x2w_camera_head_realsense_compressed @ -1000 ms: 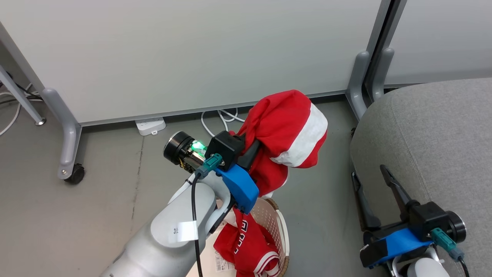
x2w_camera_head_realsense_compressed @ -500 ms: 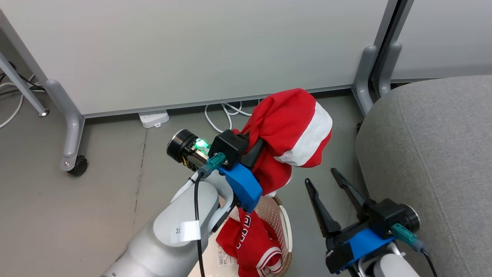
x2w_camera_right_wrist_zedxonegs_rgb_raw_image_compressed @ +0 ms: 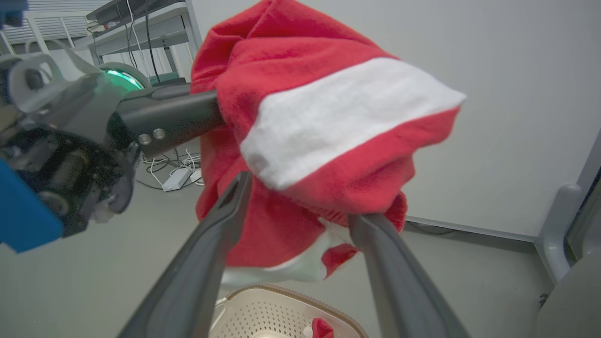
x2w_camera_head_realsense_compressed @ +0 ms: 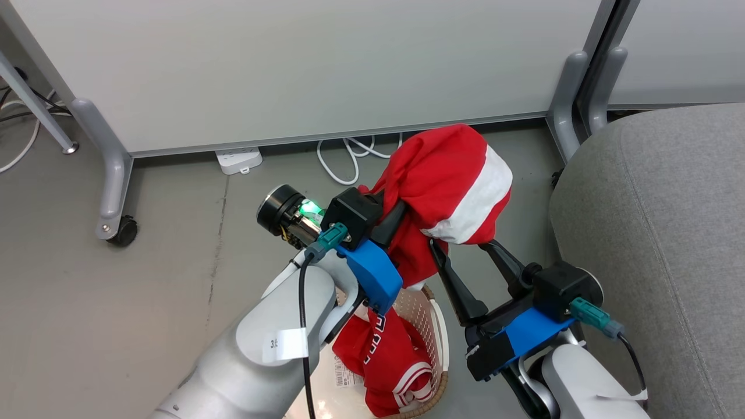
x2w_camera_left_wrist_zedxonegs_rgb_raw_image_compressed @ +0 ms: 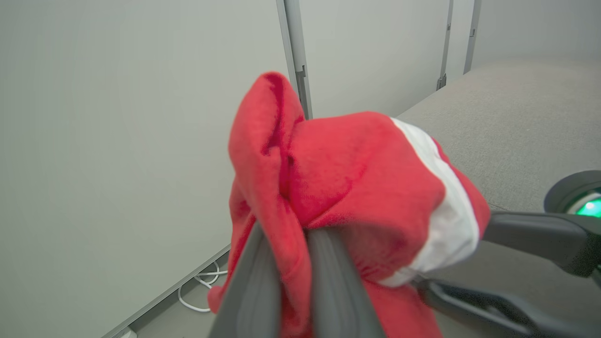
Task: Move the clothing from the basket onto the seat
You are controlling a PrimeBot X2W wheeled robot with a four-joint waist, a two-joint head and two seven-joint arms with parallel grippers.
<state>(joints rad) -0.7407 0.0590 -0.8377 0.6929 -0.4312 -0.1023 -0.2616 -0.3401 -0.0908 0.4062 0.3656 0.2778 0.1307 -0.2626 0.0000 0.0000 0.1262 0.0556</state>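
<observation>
The left gripper (x2w_camera_head_realsense_compressed: 391,224) is clamped on a soft red garment with a broad white band (x2w_camera_head_realsense_compressed: 448,174), its two dark fingers pressed together with a fold of the cloth pinched between them, as the left wrist view shows at close range (x2w_camera_left_wrist_zedxonegs_rgb_raw_image_compressed: 286,234). The garment (x2w_camera_left_wrist_zedxonegs_rgb_raw_image_compressed: 357,188) hangs bunched in a rounded bundle in the air, above the grey floor (x2w_camera_head_realsense_compressed: 174,262) and higher than the basket, between the basket and the large grey fabric-upholstered seat (x2w_camera_head_realsense_compressed: 657,233), touching neither. The right gripper (x2w_camera_head_realsense_compressed: 461,256) has its long fingers spread wide apart and holds nothing; its tips reach up to the underside of the bundle, one on each side of the hanging lower edge (x2w_camera_right_wrist_zedxonegs_rgb_raw_image_compressed: 303,202), and whether they touch the cloth cannot be told. The cream-white perforated plastic laundry basket with a brown woven-look rim (x2w_camera_head_realsense_compressed: 428,323) stands on the floor below the left arm, partly hidden by the pale forearm. Inside it lies a second red garment with white-and-red striped trim and white lettering (x2w_camera_head_realsense_compressed: 390,361), crumpled against the right wall, with a barcode sticker on the basket's bottom just beside it. The seat fills the right of the head view, and nothing lies on the part of it that shows. Behind the scene stands a pale partition panel (x2w_camera_head_realsense_compressed: 291,70) on grey legs with a black castor (x2w_camera_head_realsense_compressed: 124,231), and at its foot lie a white power strip (x2w_camera_head_realsense_compressed: 238,160) and a looped white cable (x2w_camera_head_realsense_compressed: 349,157).
</observation>
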